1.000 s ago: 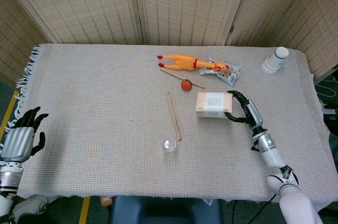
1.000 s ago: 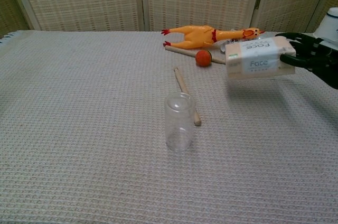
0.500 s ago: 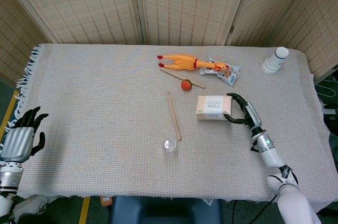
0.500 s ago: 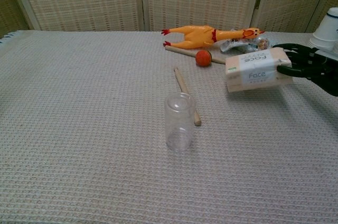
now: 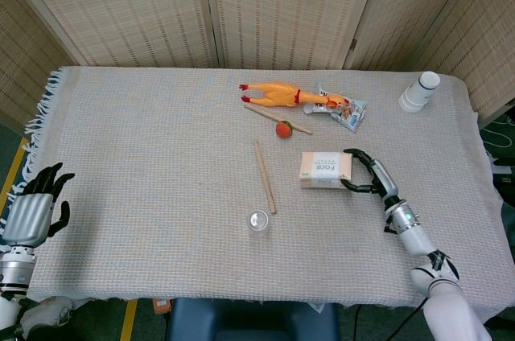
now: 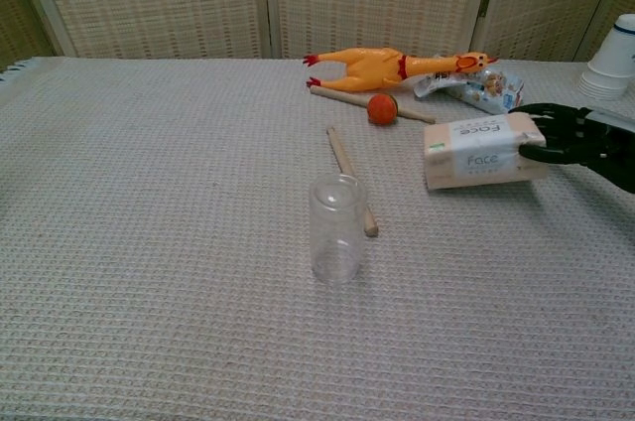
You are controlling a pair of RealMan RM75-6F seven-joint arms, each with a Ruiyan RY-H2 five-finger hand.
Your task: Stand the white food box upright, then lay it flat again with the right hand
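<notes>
The white food box (image 5: 325,169) (image 6: 481,153) is held low over the cloth right of centre, its printed face tilted up toward the chest view. My right hand (image 5: 366,176) (image 6: 571,138) grips the box's right end, fingers over the top edge and thumb at the front. My left hand (image 5: 30,212) hangs off the table's left front corner with its fingers apart and nothing in it; the chest view does not show it.
A clear cup (image 5: 257,220) (image 6: 336,229) stands near the front centre beside a wooden stick (image 5: 265,176). Behind the box lie an orange ball (image 5: 283,129), a rubber chicken (image 5: 282,95) and a snack packet (image 5: 346,112). Stacked white cups (image 5: 420,92) stand at the far right.
My right hand has lowered the box toward the cloth and drawn it slightly nearer, tipping it flatter. The left hand has not moved.
</notes>
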